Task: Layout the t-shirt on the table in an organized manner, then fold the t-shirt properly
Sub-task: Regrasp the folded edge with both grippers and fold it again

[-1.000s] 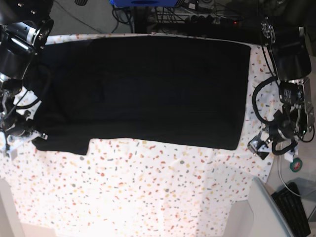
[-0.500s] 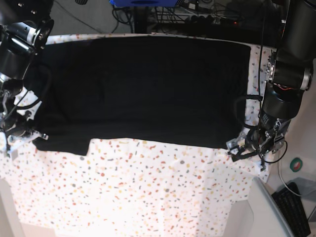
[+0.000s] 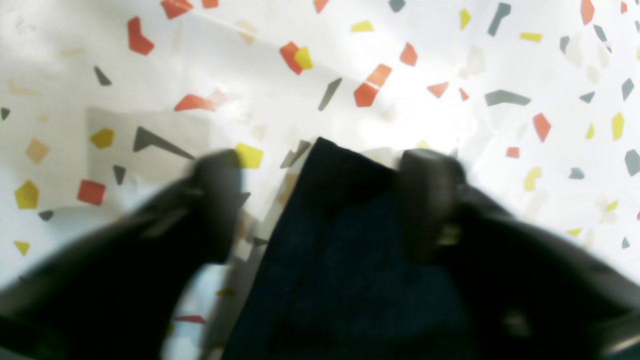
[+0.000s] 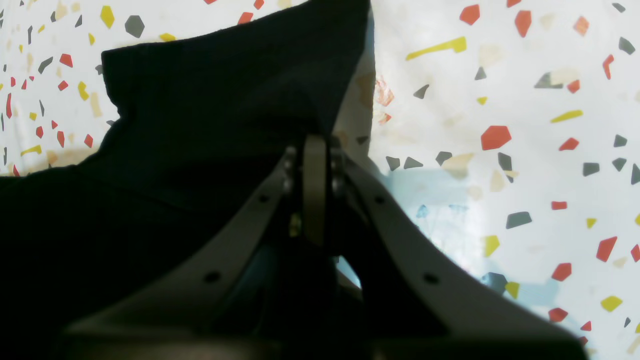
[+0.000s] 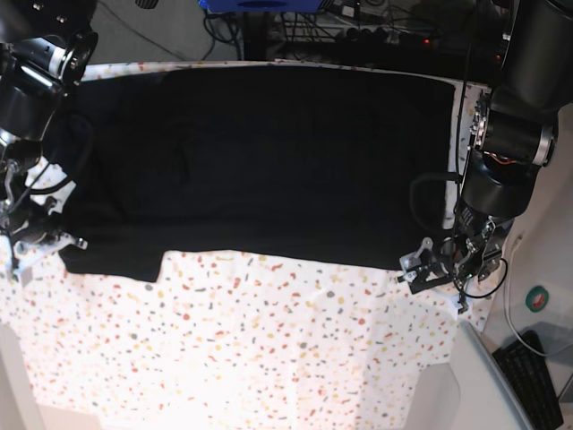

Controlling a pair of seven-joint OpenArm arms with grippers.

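Note:
The black t-shirt (image 5: 269,161) lies spread flat across the far half of the speckled table (image 5: 269,340). My left gripper (image 5: 423,269) is at its near right corner. In the left wrist view that corner (image 3: 340,260) pokes up between the blurred fingers (image 3: 430,200) of the left gripper (image 3: 322,200), which stand apart; the other finger is clear of the cloth. My right gripper (image 5: 49,242) is at the near left sleeve. In the right wrist view the right gripper (image 4: 315,150) has its tips pressed together on the raised black fabric (image 4: 210,110).
Cables and equipment run along the table's far edge (image 5: 358,36). A grey panel and a keyboard (image 5: 533,376) sit off the near right corner, beside a small round green item (image 5: 537,298). The table's right edge is close to my left arm.
My left arm has swung in from beyond the right edge to the t-shirt's near right corner, and its jaws have narrowed around it. The right arm has stayed put.

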